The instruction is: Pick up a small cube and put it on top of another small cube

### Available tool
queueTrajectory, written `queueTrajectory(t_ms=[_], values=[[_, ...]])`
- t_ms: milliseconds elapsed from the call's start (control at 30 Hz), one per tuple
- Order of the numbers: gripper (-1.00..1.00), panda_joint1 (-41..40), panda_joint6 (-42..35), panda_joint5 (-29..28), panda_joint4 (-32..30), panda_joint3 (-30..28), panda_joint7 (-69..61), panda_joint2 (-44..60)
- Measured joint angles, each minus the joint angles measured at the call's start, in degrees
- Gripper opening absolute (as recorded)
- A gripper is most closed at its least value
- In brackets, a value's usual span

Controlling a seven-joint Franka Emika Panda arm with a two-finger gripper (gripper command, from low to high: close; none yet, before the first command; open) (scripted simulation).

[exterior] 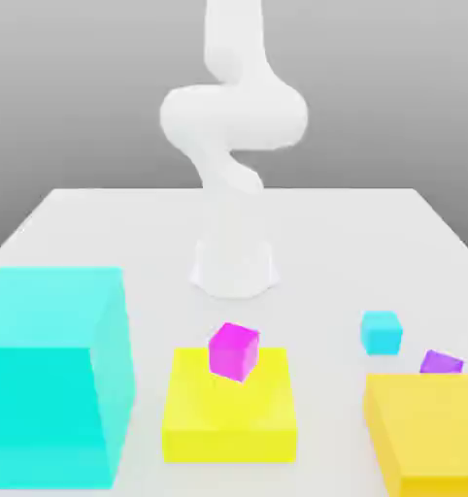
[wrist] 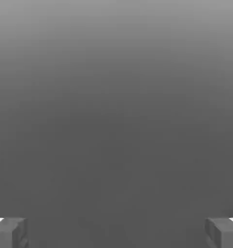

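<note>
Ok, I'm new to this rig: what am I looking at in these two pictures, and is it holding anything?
The white column in the exterior view is a simulated robot arm, standing on a white table. On the table lie a huge cyan block, a flat yellow block with a small magenta cube on it, a small cyan cube, a small purple cube and an orange-yellow block. The other picture comes from a camera on the hand: the two grey fingers of the gripper stand far apart, open, with nothing between them, facing plain grey background.
</note>
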Motion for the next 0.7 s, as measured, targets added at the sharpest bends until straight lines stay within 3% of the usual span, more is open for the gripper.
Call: queueTrajectory(t_ms=[533,700], values=[[0.00,14.05,23.70,11.81,-30.09,27.51,29.19,27.74],[0.00,13.74,32.85,1.93,-32.88,32.32,43.59,40.70]])
